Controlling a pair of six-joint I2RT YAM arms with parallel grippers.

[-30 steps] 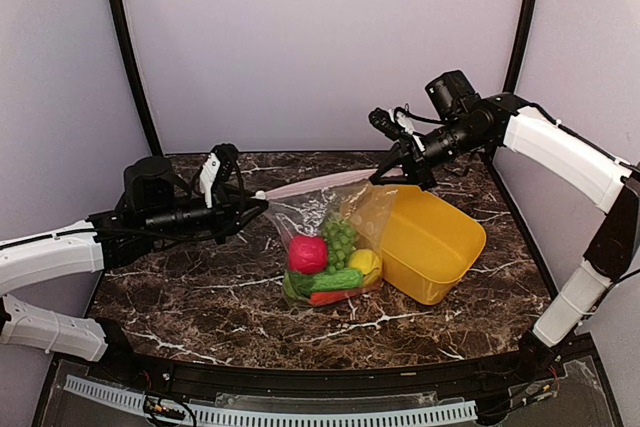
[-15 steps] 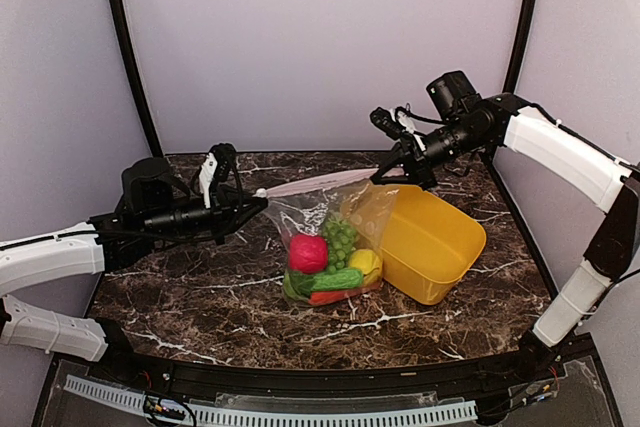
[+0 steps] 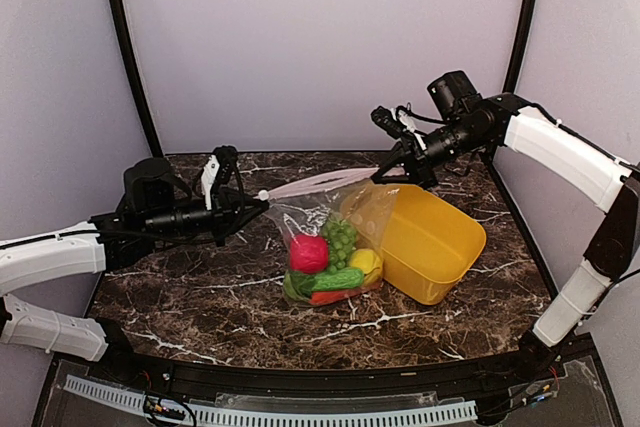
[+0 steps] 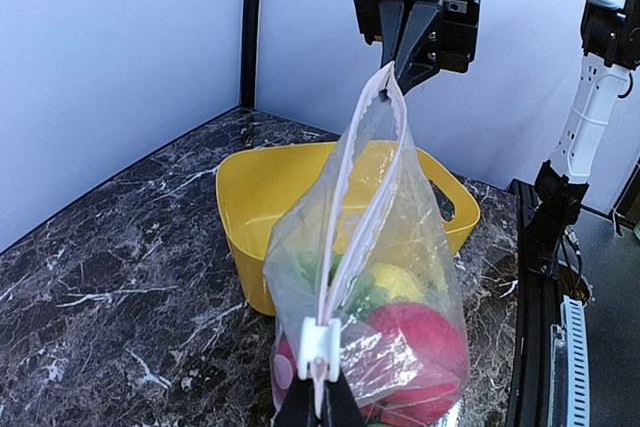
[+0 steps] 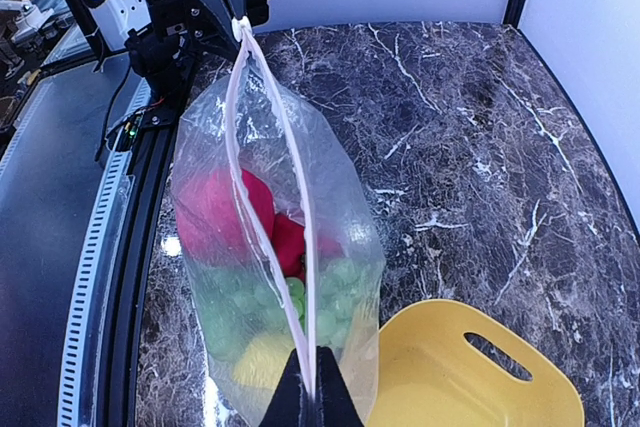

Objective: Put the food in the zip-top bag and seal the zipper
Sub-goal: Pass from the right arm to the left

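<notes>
My left gripper [image 3: 250, 206] has closed since a second ago. Its jaws were part open then, and now they pinch the slider tab [image 4: 320, 339] at the left end of the zipper [image 3: 312, 185]. Neither arm has shifted much otherwise.

The zip-top bag [image 3: 340, 232] hangs stretched between my two grippers, its bottom resting near the middle of the table [image 3: 180, 292]. The food [image 3: 325, 265] is heaped inside it: a red ball, grapes, a lemon, a cucumber and a carrot. My right gripper [image 3: 398, 169] is clamped tight on the other end of the zipper, toward the table's far right corner. The yellow basket [image 3: 440, 242] stands just beside the bag on its right, touching it.

Both wrist views show the two pinkish strips parted along most of the mouth, so the bag is not yet sealed. I judge the filling done and the sealing just starting. Next I should draw the slider along the strip toward my right gripper. The right must hold firm and keep the mouth taut, or the floppy plastic will bunch and the slider may jam or slip from my fingertips.
</notes>
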